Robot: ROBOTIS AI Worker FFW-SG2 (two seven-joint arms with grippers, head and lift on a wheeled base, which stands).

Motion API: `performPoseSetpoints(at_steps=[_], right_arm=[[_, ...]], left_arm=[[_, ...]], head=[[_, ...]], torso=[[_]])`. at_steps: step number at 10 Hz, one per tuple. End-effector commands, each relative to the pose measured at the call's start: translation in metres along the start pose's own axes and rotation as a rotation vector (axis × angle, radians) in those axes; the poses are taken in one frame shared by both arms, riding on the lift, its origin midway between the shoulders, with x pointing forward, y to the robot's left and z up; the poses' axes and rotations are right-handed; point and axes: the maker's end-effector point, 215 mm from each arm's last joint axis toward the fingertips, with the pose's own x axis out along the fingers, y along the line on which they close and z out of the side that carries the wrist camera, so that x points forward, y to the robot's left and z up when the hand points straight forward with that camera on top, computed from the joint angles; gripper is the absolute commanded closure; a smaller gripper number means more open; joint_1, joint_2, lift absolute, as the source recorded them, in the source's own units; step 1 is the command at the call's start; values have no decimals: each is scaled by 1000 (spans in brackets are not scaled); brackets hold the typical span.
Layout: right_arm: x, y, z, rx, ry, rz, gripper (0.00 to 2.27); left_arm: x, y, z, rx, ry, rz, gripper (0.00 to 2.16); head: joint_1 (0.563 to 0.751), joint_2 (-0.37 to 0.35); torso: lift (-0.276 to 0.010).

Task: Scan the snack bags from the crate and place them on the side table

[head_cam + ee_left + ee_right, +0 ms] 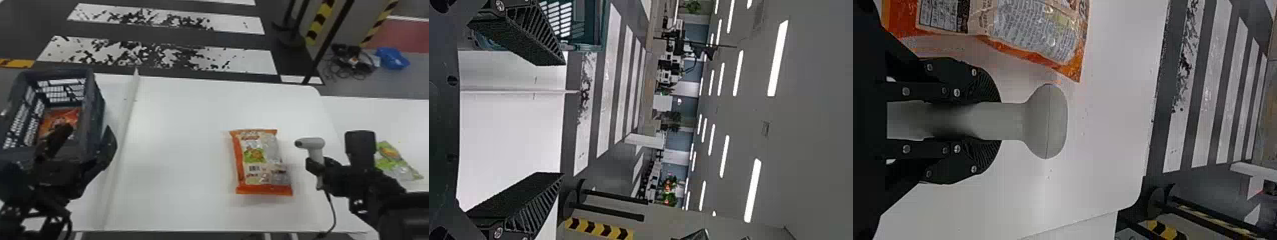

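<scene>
My left gripper (83, 145) is open at the near right part of the dark crate (95, 95), one finger over its inside and the other outside its right wall. In the left wrist view, the left gripper (563, 119) has nothing between its fingers. An orange snack bag (65, 114) lies inside the crate. Another orange and clear snack bag (257, 153) lies flat on the white table, a barcode label facing up. Right of it, my right gripper (318, 166) grips a grey scanner (314, 143); in the right wrist view the right gripper (995, 121) is shut around the scanner's handle (1003, 121).
A green snack bag (394, 161) lies on the side table (367, 111) at the right, beyond the right arm. A raised seam (127, 118) runs between the crate and the main tabletop (178, 127). The scanner's cable (333, 210) hangs toward the front edge.
</scene>
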Motion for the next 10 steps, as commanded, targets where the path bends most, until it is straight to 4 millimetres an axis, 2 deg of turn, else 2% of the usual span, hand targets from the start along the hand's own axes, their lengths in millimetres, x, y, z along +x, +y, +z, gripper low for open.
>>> performPoseSetpoints(at_steps=[1,5,7,8,10], right_arm=[[18,-12,0,9,-2,-12,2253],[46,-25,-18,33,55,-17,2250],[51,-26,-21,34,54,-17,2030],[51,-26,-22,36,52,-15,1673],[51,-22,-19,49,40,-3,127]], left_arm=[[0,0,0,-1,0,0,87],[0,0,1,0,-1,1,87],[0,0,1,-2,-1,1,87],[1,0,1,0,-3,0,87],[1,1,1,0,-3,2,87]], head=[[695,-137],[695,-165],[695,-173],[695,-174],[695,-173]], torso=[[-81],[-81],[-81],[-81],[-81]])
